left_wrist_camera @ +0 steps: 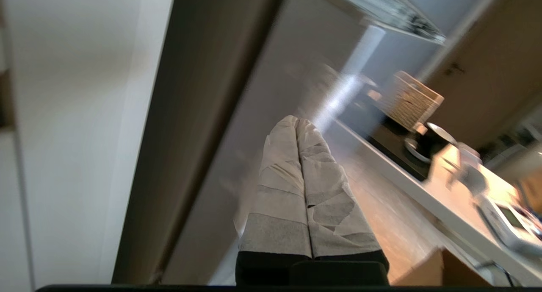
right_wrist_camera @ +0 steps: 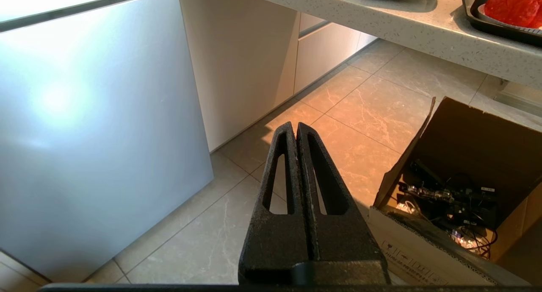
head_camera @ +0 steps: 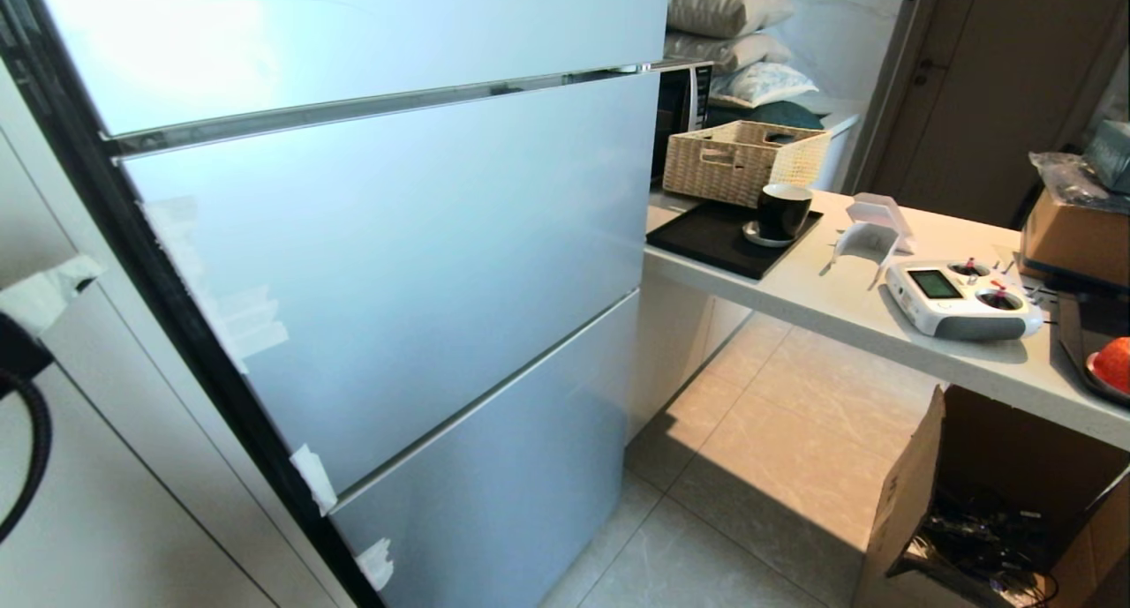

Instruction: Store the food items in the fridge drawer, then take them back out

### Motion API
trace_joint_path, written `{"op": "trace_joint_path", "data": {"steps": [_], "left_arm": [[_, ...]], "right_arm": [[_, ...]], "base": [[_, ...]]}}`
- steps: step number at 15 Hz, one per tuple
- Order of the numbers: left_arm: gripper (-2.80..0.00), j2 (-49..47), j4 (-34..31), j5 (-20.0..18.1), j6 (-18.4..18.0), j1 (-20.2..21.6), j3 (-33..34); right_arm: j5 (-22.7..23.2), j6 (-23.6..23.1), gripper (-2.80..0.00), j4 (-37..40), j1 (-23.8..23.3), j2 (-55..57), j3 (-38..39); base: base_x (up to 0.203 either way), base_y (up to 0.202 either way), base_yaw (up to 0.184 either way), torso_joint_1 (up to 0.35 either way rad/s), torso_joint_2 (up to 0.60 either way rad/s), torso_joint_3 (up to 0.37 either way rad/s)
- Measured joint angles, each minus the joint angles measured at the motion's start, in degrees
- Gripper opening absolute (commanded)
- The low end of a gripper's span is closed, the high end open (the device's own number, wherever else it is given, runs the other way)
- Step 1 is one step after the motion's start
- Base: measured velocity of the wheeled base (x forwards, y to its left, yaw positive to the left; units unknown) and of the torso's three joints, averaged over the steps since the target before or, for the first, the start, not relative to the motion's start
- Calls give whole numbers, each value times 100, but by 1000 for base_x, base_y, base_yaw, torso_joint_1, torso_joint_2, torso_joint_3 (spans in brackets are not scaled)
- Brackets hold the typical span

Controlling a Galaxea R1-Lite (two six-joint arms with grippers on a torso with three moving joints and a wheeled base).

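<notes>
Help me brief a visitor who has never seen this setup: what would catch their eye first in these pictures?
The tall pale-blue fridge fills the left and middle of the head view, all its doors closed. To its right runs a white counter carrying a wicker basket, a black cup and a white remote controller, with a red food item at the far right edge. Below the counter, an open cardboard box of cables sits on the tiled floor.

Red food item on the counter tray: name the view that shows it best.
Right wrist view: the red food item fills the corner, lying in the dark tray. The head view catches only an edge sliver; the left wrist view doesn't show it.
</notes>
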State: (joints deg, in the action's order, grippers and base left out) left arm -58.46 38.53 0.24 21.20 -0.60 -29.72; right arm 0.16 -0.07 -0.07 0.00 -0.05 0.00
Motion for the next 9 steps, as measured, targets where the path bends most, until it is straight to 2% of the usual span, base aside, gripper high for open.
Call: {"op": "trace_joint_path", "data": {"steps": [2, 4, 9], "left_arm": [[-280, -569, 593, 287, -58, -7, -131], [-280, -958, 1193, 600, -407, -24, -121], [-280, -1348, 1432, 720, -448, -48, -95]], "right_arm": [[0, -1, -280, -2, 0, 0, 0], [0, 0, -280, 0, 0, 0, 0], [0, 0, -280, 2, 0, 0, 0]], "base": [[0, 0, 0, 0, 0, 0], [0, 0, 0, 0, 0, 0], [0, 0, 0, 0, 0, 0]]}}
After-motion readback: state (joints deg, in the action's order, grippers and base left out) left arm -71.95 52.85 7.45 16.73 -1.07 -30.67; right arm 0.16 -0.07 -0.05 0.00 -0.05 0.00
